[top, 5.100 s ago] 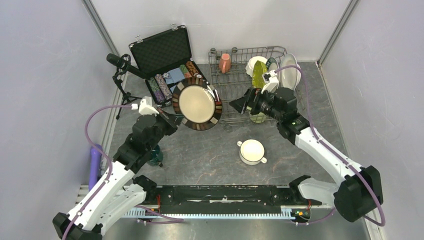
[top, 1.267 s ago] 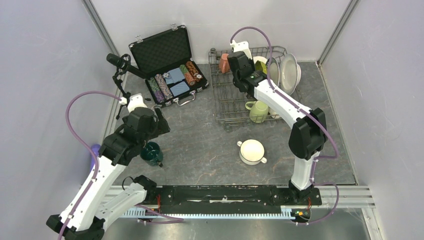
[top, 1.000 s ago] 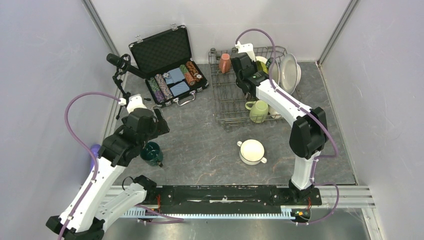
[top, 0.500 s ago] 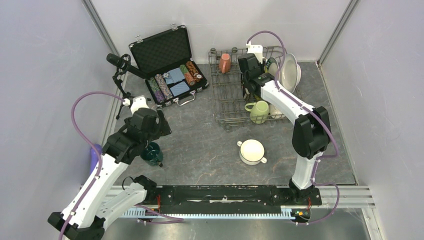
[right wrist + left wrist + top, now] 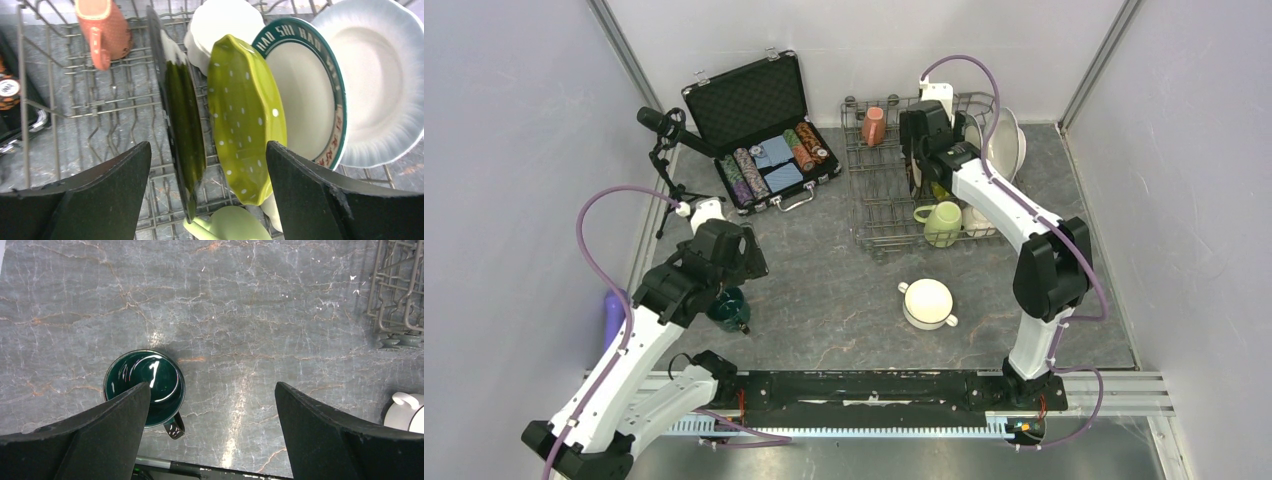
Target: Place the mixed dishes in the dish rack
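The grey wire dish rack holds a salmon mug, a light-green mug and several dishes on edge. My right gripper hangs open over the rack, its jaws either side of a brown-rimmed plate and a lime-green bowl, gripping neither. Behind them stand a teal-rimmed plate and a white bowl. My left gripper is open and empty above the table, near a dark-teal mug. A white two-handled bowl sits on the table.
An open black case with poker chips lies left of the rack. A microphone on a small stand is at the far left, and a purple object sits by the left wall. The rack's corner shows in the left wrist view.
My right gripper has opened and let go of the brown-rimmed plate, which now stands in the rack; the wrist shifted forward. My left arm moved back toward the dark-teal mug.
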